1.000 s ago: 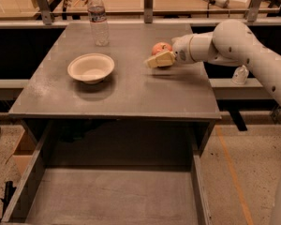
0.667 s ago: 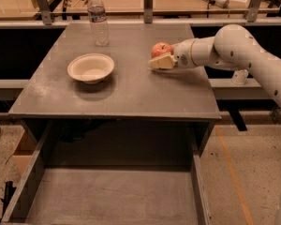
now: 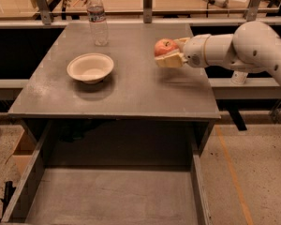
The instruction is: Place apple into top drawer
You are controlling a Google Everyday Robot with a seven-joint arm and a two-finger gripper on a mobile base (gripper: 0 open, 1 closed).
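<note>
The red apple (image 3: 164,46) with yellowish patches is held between my gripper's (image 3: 170,52) cream-coloured fingers (image 3: 168,61), lifted a little above the right side of the grey tabletop (image 3: 131,88). My white arm reaches in from the right. The top drawer (image 3: 112,196) is pulled open below the table's front edge, its flat grey bottom bare.
A white bowl (image 3: 90,67) sits on the left of the tabletop. A clear water bottle (image 3: 98,20) stands at the back left. A wooden bench with clutter runs behind the table. Tiled floor with an orange line lies to the right.
My gripper has lifted the apple off the tabletop and carried it slightly up and to the right; the arm has risen with it.
</note>
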